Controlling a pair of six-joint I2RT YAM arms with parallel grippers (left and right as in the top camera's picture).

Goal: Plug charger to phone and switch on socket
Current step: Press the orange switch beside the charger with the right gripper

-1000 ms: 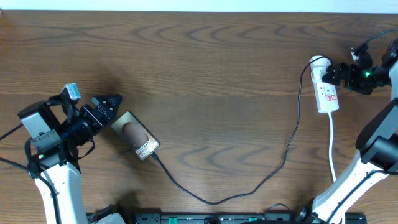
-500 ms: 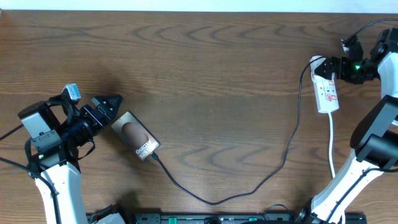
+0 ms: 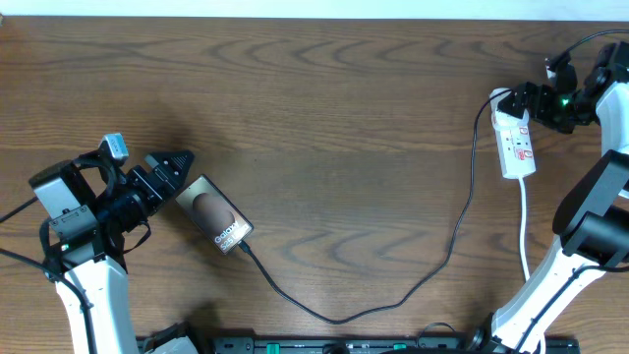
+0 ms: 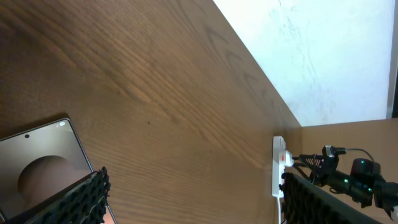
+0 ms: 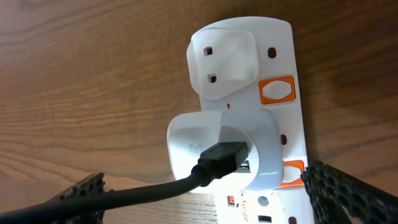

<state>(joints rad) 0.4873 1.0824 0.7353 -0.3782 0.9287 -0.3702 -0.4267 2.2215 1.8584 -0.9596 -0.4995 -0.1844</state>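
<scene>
The bronze-brown phone [image 3: 216, 218] lies face up at the left, and also shows in the left wrist view [image 4: 37, 168]. The black charger cable [image 3: 334, 317] runs from the phone's lower end across the table to a white adapter [image 5: 205, 146] in the white socket strip [image 3: 518, 147]. The plug tip [image 3: 241, 247] sits at the phone's port. My left gripper [image 3: 180, 163] is open at the phone's upper-left end [image 4: 193, 202]. My right gripper [image 3: 532, 106] is open over the strip's far end [image 5: 211, 199], its fingers either side of the adapter. An orange switch [image 5: 277, 90] shows beside it.
The strip's white cord [image 3: 524, 231] runs down to the front edge at the right. The strip shows small in the left wrist view [image 4: 278, 168]. A pale wall [image 4: 323, 56] lies past the table's far edge. Arm bases stand at the front corners.
My right gripper has moved up and left from beside the strip to its far end near the adapter. The left arm, phone and cable have not moved.
</scene>
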